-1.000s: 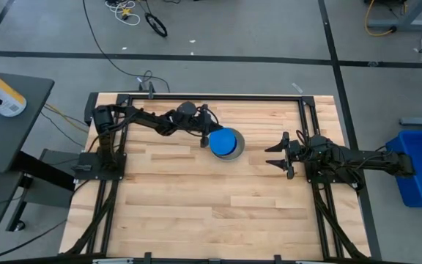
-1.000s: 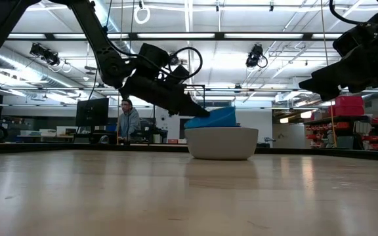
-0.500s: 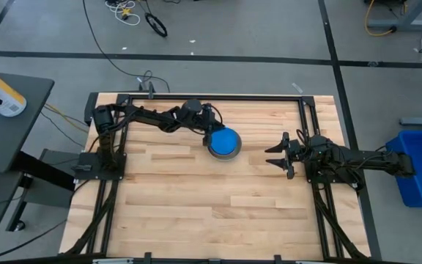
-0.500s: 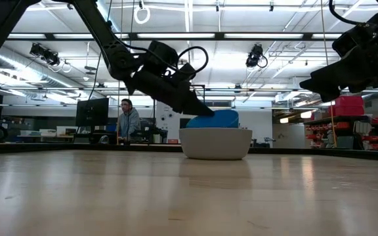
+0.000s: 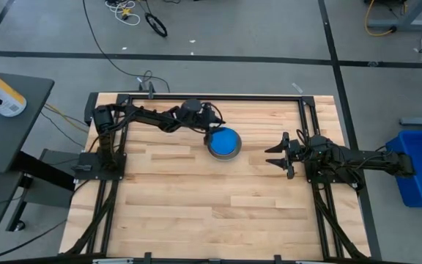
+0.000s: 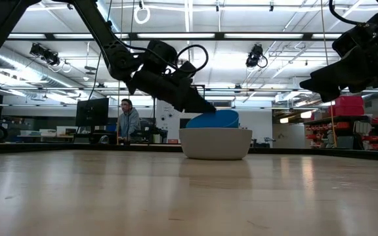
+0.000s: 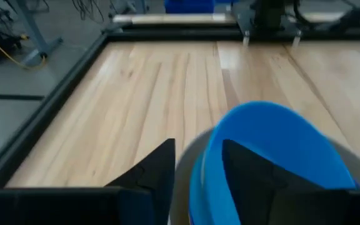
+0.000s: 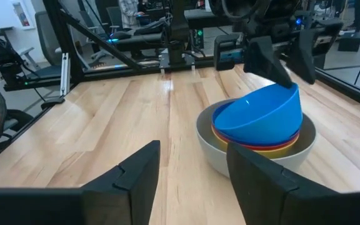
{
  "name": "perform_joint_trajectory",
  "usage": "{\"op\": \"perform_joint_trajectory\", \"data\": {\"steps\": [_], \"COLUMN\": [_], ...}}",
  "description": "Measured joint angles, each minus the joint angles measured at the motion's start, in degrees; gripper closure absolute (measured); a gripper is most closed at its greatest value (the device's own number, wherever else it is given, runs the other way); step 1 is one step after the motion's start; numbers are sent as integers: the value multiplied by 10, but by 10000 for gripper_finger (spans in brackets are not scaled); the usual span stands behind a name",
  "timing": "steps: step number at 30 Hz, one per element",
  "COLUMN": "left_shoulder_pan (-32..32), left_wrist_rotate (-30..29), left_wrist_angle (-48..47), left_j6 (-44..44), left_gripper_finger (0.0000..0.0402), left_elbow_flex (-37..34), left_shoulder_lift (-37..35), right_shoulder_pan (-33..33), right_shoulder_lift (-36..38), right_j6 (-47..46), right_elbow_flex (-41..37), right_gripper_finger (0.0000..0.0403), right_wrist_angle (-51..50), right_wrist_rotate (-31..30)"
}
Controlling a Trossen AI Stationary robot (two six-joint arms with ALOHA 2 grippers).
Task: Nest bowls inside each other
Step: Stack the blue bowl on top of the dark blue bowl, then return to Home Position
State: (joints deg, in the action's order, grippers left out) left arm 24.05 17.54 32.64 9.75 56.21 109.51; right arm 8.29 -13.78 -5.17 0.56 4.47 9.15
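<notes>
Left end effector sits at the rim of the light blue bowl, upper centre of the high view, its fingers apart around that rim rather than clamped. That bowl lies tilted, not yet seated, on a stack of a red bowl and a yellow bowl inside the grey bowl on the desk. A dark blue bowl cannot be made out. Nesting looks nearly finished; levelling the top bowl remains. Right end effector waits at right, fingers apart and empty.
</notes>
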Motion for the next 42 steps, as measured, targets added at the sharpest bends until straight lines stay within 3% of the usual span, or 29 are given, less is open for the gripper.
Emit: {"op": "perform_joint_trajectory", "data": {"steps": [4, 8, 11, 17, 19, 27, 37, 42], "left_shoulder_pan": [0, -1, -3, -10, -13, -16, -20, -21], "left_wrist_rotate": [-2, -7, -9, -9, -9, -15, -10, -10], "left_wrist_angle": [39, 72, 89, 116, 121, 117, 98, 86], "left_j6": [-20, -32, -34, -35, -36, -50, -81, -75], "left_gripper_finger": [239, 242, 270, 378, 392, 398, 400, 400], "left_elbow_flex": [0, 0, 0, 0, 0, 5, 65, 71], "left_shoulder_lift": [0, 0, 0, 0, 0, 13, 102, 105], "right_shoulder_pan": [0, 0, 0, 0, 0, 0, 0, 0], "right_shoulder_lift": [0, 0, 0, 0, 0, 0, 0, 0], "right_j6": [0, 0, 0, 0, 0, 0, 0, 0], "right_elbow_flex": [0, 0, 0, 0, 0, 0, 0, 0], "right_gripper_finger": [199, 191, 185, 176, 173, 161, 143, 137], "right_wrist_angle": [0, 0, 0, 0, 0, 0, 1, 0], "right_wrist_rotate": [0, 0, 0, 0, 0, 0, 0, 0]}}
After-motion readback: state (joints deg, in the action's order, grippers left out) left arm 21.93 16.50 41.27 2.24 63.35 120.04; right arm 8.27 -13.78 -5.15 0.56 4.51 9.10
